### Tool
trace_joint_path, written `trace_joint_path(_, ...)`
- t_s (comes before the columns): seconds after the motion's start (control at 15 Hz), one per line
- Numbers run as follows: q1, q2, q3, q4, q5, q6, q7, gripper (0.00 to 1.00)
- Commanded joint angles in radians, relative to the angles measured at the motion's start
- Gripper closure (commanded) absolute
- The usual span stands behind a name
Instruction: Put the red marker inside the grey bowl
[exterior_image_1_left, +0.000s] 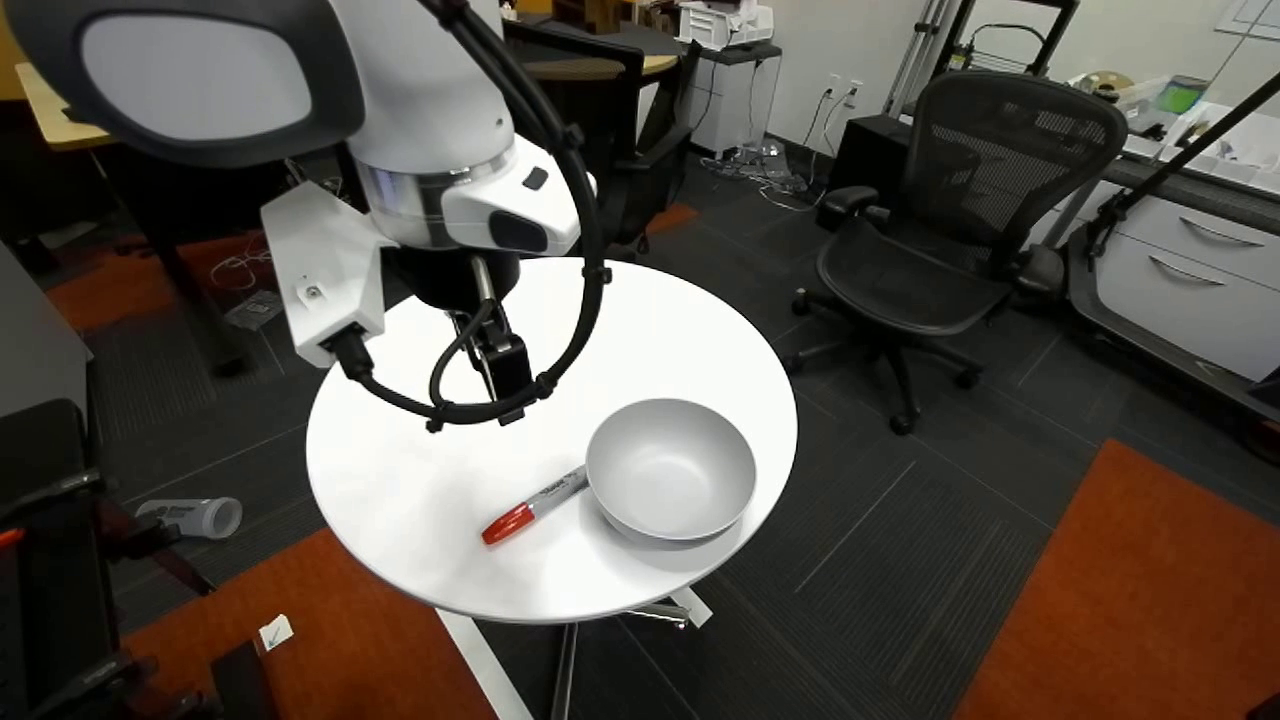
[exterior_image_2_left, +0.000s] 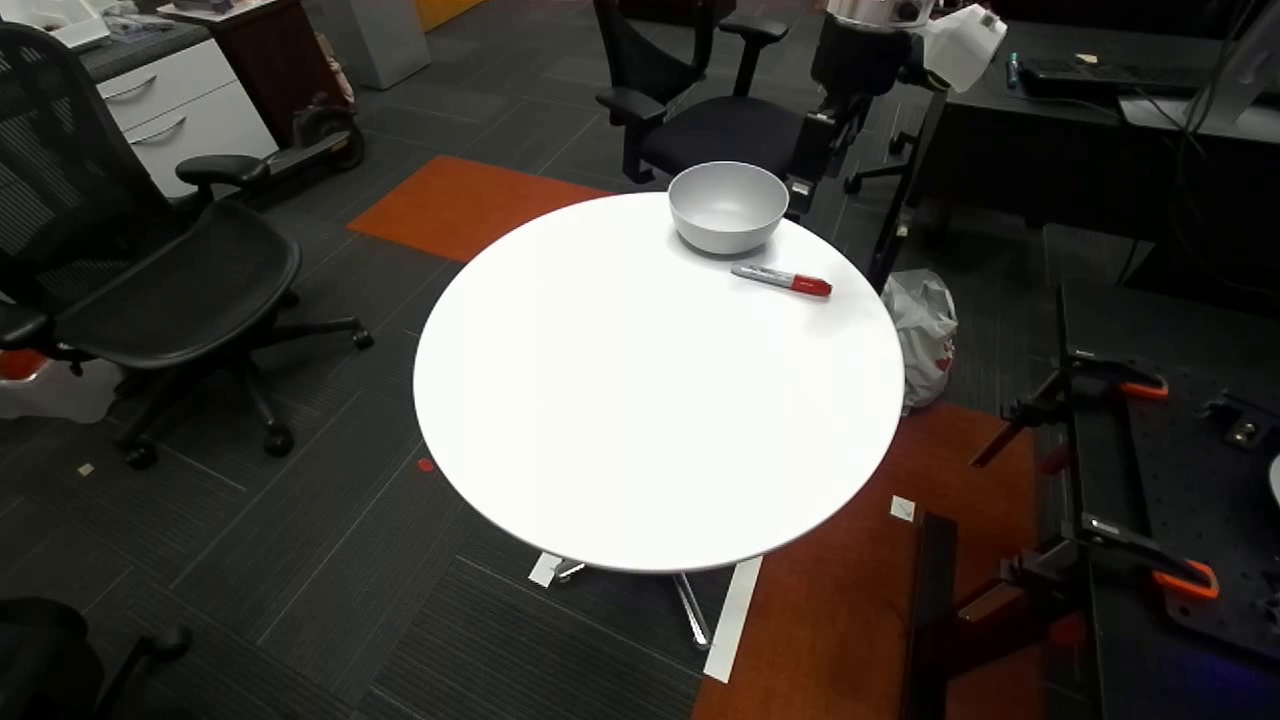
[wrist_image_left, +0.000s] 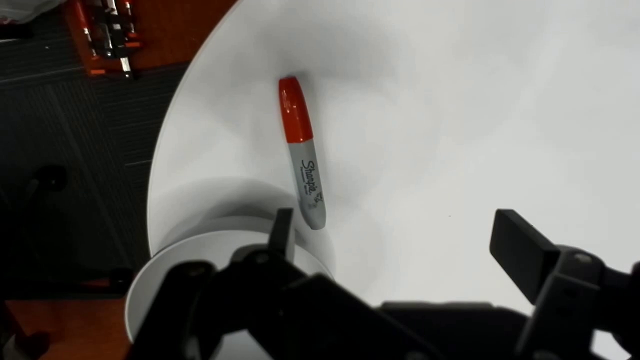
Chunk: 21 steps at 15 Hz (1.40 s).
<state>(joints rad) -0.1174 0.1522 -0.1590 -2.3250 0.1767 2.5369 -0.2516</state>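
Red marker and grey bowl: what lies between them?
Only a narrow, shaded strip of white tabletop between the red marker and grey bowl, as an exterior view shows.

black mesh chair (exterior_image_1_left: 925, 285) near a round white table (exterior_image_1_left: 410, 500)

White table (exterior_image_2_left: 640, 400), grey bowl (exterior_image_1_left: 671, 480), red marker (wrist_image_left: 303, 153)

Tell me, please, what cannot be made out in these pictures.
Bowl: in the wrist view, the gripper covers part and the bottom edge cuts it off.
Marker: its smallest print is too blurred to read in the wrist view.
Arm: the top edge cuts it off in both exterior views.
Bag: the tabletop hides part in an exterior view.
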Motion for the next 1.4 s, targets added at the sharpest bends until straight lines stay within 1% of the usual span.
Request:
trace_joint_path(0.0,-0.025,0.009,0.020,0.008,-0.001,0.009,0.000,0.00)
trace_joint_path(0.4,-0.038,0.058,0.017,0.015,-0.007,0.060,0.011,0.00)
trace_joint_path(0.67,-0.045,0.119,0.018,0.020,-0.019,0.154,0.030,0.00)
trace_joint_path(0.87,-0.047,0.171,0.017,0.034,-0.048,0.201,0.036,0.00)
trace_joint_path(1.33,-0.063,0.265,0.022,0.105,-0.075,0.185,0.044,0.00)
